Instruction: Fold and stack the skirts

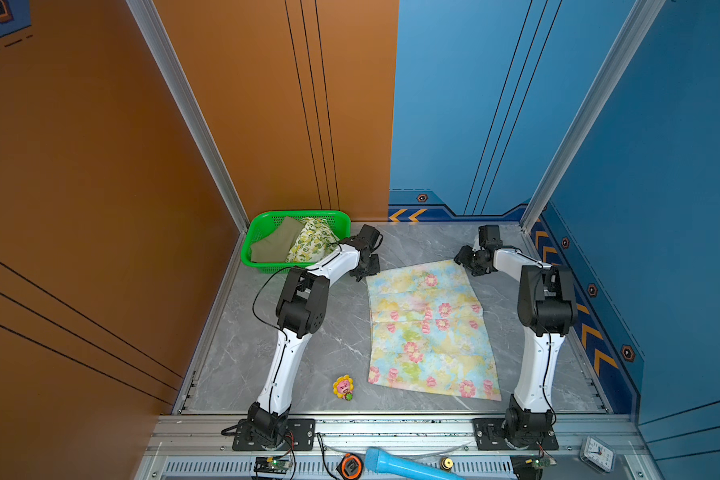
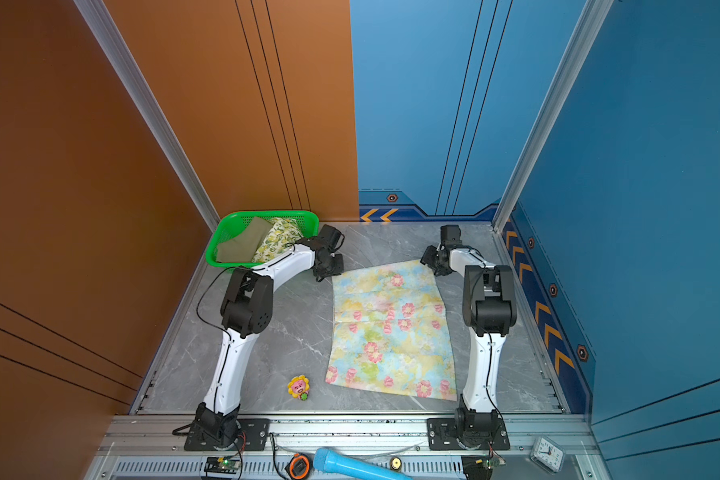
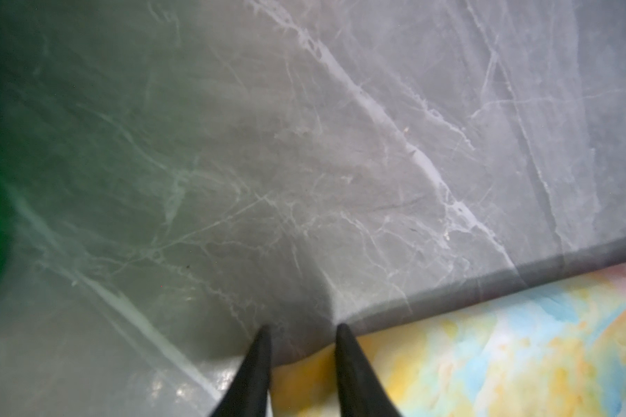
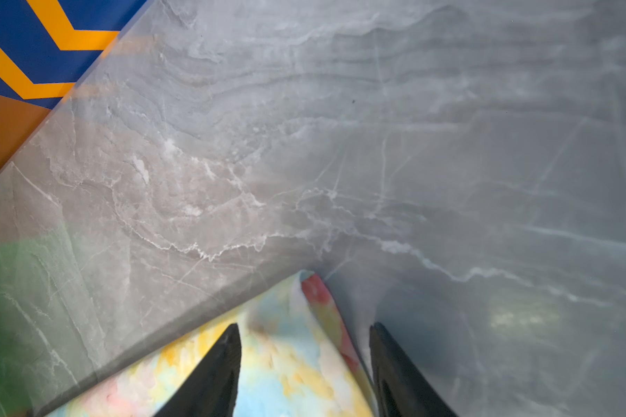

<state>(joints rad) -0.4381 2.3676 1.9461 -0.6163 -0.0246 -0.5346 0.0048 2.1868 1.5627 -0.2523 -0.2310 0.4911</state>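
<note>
On the grey desk point(image 1: 333, 340), between the two arms, the floral skirt point(image 1: 431, 328) lies spread flat and unfolded, with a few crease lines running across it; both top views show it whole point(image 2: 391, 328). The left tool point(image 1: 366, 272) is down at the skirt's far left corner. In the left wrist view point(image 3: 302, 332) its jaws stand a narrow way apart with the corner's edge running between them, and I cannot tell whether they pinch the cloth. The right tool point(image 1: 472, 269) is at the far right corner. In the right wrist view point(image 4: 304, 332) its jaws are spread wide, one over the cloth and one over bare desk, with the slightly raised corner between them, not clamped. The olive skirt point(image 1: 273, 243) and the lemon skirt point(image 1: 310, 241) lie bunched side by side in the green basket point(image 1: 267, 220) at the far left corner of the desk, just behind the left arm. A small flower toy point(image 1: 343, 387) sits near the front edge, left of the floral skirt and apart from it.
</note>
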